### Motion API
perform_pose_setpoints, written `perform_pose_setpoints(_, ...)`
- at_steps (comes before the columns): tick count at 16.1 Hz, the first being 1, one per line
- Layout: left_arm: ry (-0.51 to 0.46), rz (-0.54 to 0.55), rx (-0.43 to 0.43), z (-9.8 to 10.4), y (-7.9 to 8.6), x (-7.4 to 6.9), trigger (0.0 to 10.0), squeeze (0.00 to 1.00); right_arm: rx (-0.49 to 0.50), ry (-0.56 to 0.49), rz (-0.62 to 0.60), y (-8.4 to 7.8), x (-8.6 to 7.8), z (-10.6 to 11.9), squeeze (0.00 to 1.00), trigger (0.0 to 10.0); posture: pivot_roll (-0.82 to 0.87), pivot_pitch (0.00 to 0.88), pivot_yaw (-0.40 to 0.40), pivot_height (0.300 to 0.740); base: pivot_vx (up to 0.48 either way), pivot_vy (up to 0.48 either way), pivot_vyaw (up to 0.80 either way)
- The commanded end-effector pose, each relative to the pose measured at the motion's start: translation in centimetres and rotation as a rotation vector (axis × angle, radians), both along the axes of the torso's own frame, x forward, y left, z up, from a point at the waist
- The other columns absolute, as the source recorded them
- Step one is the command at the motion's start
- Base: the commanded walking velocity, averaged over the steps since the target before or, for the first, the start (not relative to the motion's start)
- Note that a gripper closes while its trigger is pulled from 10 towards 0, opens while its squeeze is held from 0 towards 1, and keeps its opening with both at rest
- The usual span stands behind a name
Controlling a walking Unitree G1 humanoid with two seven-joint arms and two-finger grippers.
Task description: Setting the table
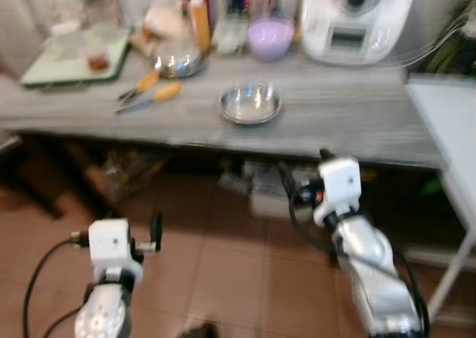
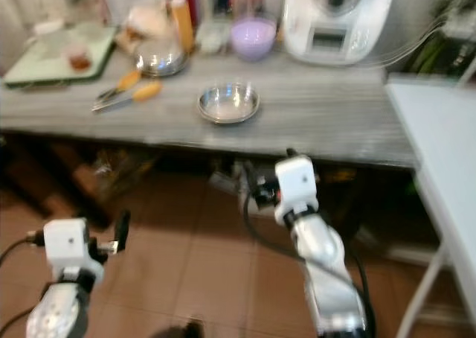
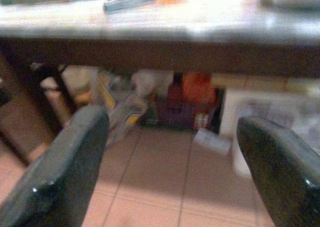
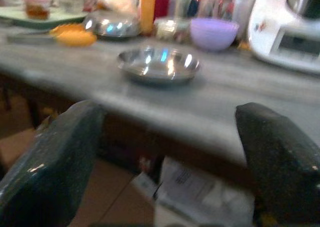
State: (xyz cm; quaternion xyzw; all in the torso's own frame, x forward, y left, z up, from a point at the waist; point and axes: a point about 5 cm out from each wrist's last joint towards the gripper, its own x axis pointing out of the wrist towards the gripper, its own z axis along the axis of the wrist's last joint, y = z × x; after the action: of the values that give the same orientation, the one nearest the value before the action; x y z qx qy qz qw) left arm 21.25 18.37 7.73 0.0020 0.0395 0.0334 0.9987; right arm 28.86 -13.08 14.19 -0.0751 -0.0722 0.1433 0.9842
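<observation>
The right hand (image 4: 165, 152) is spread wide and holds nothing. It sits low, by the desk (image 1: 349, 115) edge. A shiny metal bowl (image 1: 251, 103) rests on the desk, just ahead of this hand. A purple bowl (image 1: 270, 37) stands farther back. The left hand (image 3: 172, 172) is also spread, at about desk height. The blurry things under the desk may be bags.

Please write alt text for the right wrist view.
Between the open right gripper's two black fingers, a shiny steel bowl sits on a grey table, with a lilac bowl and white appliance behind it.
</observation>
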Motion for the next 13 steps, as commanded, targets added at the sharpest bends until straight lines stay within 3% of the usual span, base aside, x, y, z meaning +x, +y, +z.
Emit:
perform_pose_setpoints(1,-0.012,-0.008,0.015,0.40,0.03,0.30,10.0,0.00,0.005,0.002,-0.017,-0.23,-0.01,0.02,0.00,10.0,-0.06,0.103,0.047,0.740,-0.337,0.000,0.00)
perform_pose_setpoints(13,0.000,-0.016,0.021,0.11,-0.03,0.54,10.0,0.00,-0.011,0.005,-0.028,0.27,0.68,-0.20,0.00,10.0,-0.06,0.095,0.042,0.740,-0.263,0.000,0.00)
